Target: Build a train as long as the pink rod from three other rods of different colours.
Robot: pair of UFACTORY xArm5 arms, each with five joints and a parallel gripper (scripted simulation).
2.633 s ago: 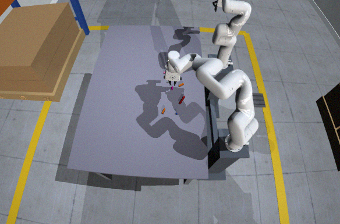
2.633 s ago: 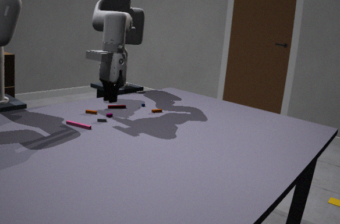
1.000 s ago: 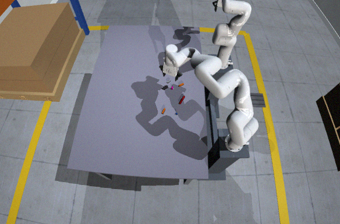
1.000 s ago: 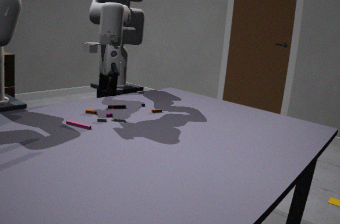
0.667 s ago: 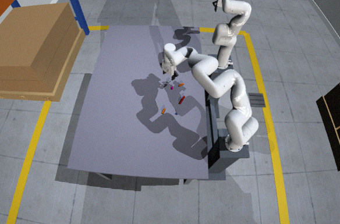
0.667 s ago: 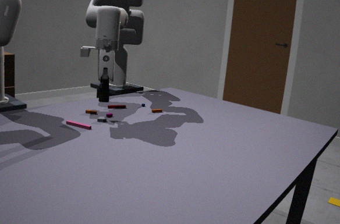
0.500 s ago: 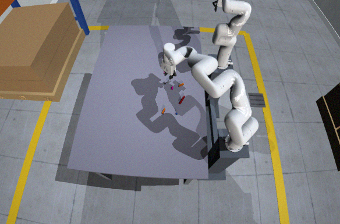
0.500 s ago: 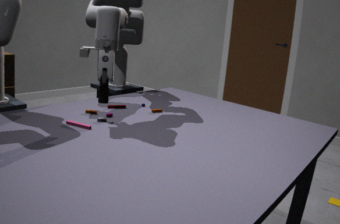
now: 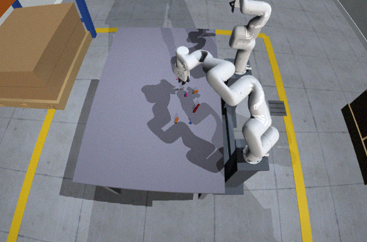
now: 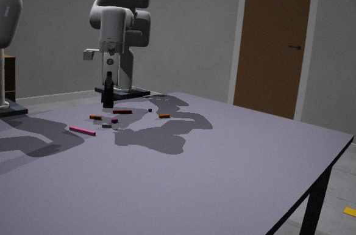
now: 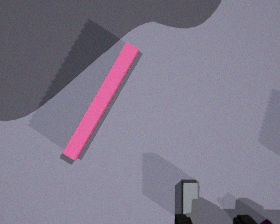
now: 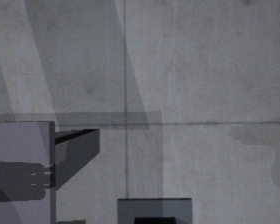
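Note:
The pink rod (image 10: 82, 130) (image 11: 101, 101) lies flat; my left arm mostly hides it in the top view. A grey rod (image 10: 106, 126) (image 11: 190, 195) lies near it, with a magenta rod (image 9: 185, 95) (image 10: 114, 121) just beyond. An orange rod (image 9: 195, 92) (image 10: 96, 117), a red rod (image 9: 196, 108) (image 10: 122, 112), a second orange rod (image 9: 176, 120) (image 10: 164, 116) and a small blue rod (image 9: 190, 122) (image 10: 150, 110) lie apart. My left gripper (image 9: 183, 82) (image 10: 108, 106) (image 11: 213, 219) is partly open and empty, above the table near the grey rod. My right gripper (image 9: 232, 7) is open and empty, high up beyond the table.
The rods lie loosely scattered on the grey-violet table (image 9: 125, 161) (image 10: 213, 181). Shadows of the arms fall across it. The right wrist view shows mostly floor and a table corner (image 12: 21, 142). Stacked boxes (image 9: 38, 39) stand beyond the table's far side from the arms.

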